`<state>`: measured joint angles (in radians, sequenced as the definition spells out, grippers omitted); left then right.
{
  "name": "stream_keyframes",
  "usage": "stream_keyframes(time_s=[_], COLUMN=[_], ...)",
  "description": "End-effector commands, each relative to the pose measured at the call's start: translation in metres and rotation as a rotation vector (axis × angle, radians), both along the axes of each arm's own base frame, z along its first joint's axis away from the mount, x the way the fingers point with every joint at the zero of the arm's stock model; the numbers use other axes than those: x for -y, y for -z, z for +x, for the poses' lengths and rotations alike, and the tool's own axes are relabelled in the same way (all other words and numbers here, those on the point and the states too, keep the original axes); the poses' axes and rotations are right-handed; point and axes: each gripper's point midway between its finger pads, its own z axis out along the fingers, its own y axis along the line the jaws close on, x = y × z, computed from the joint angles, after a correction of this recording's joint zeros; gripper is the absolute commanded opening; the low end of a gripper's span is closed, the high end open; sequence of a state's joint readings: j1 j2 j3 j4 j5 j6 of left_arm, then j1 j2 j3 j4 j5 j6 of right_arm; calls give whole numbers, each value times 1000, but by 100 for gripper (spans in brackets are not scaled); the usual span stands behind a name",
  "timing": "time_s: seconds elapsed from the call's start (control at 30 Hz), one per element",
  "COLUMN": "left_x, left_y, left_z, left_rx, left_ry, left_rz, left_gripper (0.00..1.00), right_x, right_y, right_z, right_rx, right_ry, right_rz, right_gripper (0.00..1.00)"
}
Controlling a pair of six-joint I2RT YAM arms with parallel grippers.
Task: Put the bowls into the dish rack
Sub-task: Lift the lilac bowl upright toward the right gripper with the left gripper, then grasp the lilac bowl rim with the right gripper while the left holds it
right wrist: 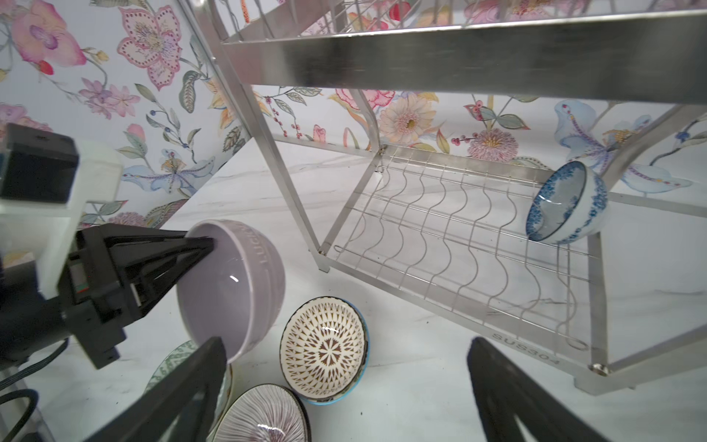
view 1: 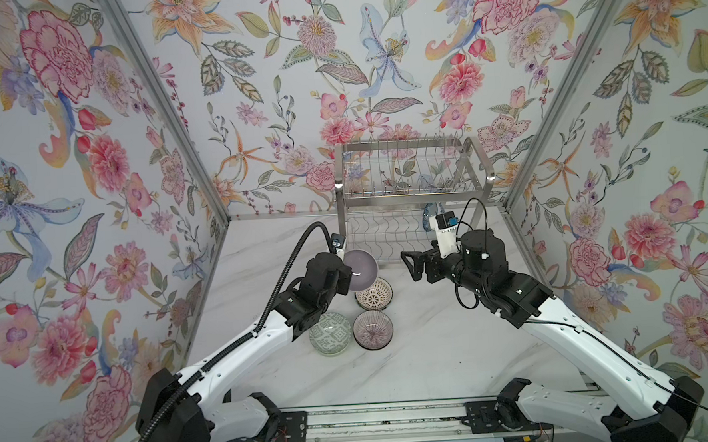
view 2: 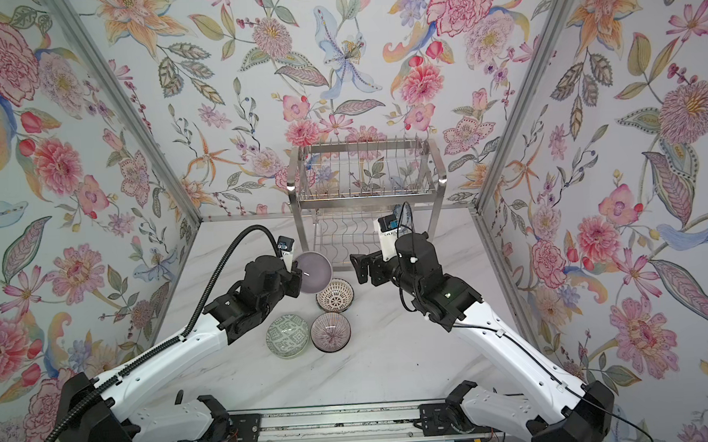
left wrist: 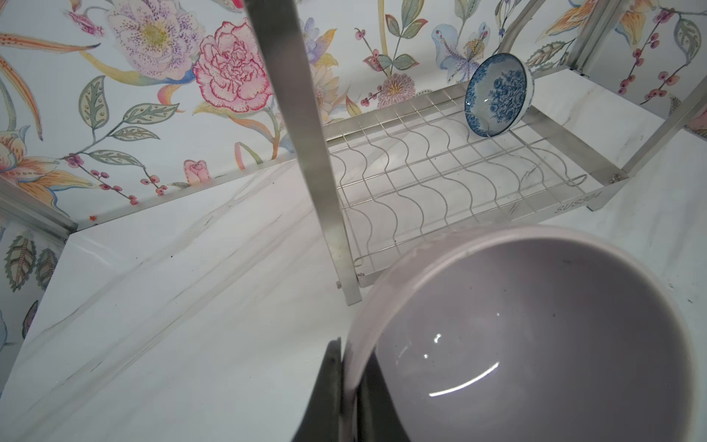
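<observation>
Both top views: left hand [view 1: 346, 272] is clamped on the rim of the lilac bowl [view 1: 363, 271]. The bowl is held up off the surface [view 1: 434, 359], tilted with its inside visible from above, just in front of the rack [view 1: 412, 177] at its left front leg. Right hand [view 1: 408, 265] is wide open and empty. It sits near the rack front, pointing at the lilac bowl but apart from it.

3 bowls sit upright on the surface under and in front of the held one. The lattice bowl [view 1: 374, 294] is nearest the rack. The green bowl [view 1: 330, 334] and purple bowl [view 1: 373, 330] are side by side in front of it. The blue bowl [view 1: 430, 217] is on the rack's lower shelf at the right end, partly hidden behind the right arm.

Left wrist: 2 fingers [left wrist: 331, 386] pinch the lilac bowl's wall, 1 inside and 1 outside. Beyond it are the rack leg and the wavy lower shelf. The blue bowl leans on edge in the shelf's far corner.

Right wrist: the right hand's fingers [right wrist: 187, 390] are spread wide with nothing between them. The left hand grips the lilac bowl's rim. The lattice and purple bowls are in view on the surface, and the green bowl is mostly hidden behind a finger. The blue bowl is tipped on its side at the end of the lower shelf.
</observation>
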<state>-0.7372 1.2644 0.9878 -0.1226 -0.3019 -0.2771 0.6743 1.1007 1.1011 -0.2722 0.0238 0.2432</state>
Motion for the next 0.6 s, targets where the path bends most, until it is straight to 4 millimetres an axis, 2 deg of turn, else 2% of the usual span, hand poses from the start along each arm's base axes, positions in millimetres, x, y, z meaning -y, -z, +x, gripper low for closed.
stream_keyframes(time_s=[0.0,0.2,0.3,0.57], left_x=[16,46,59,73], left_y=[-63,-64,-66,-78], left_z=[12,14,14,11], left_rx=[157,155,159,185], left_ry=[-29,21,44,66], left_rz=[-132,-132,-133,-155], left_gripper=[0,0,0,0], right_x=[-15,-29,-25,-13], right_y=[-19,2,15,34], right_z=[-5,-5,0,15], right_rx=[8,-60,-80,-93], right_ry=[-39,-31,29,178], right_rz=[82,93,70,-3], right_gripper=[99,93,88,57])
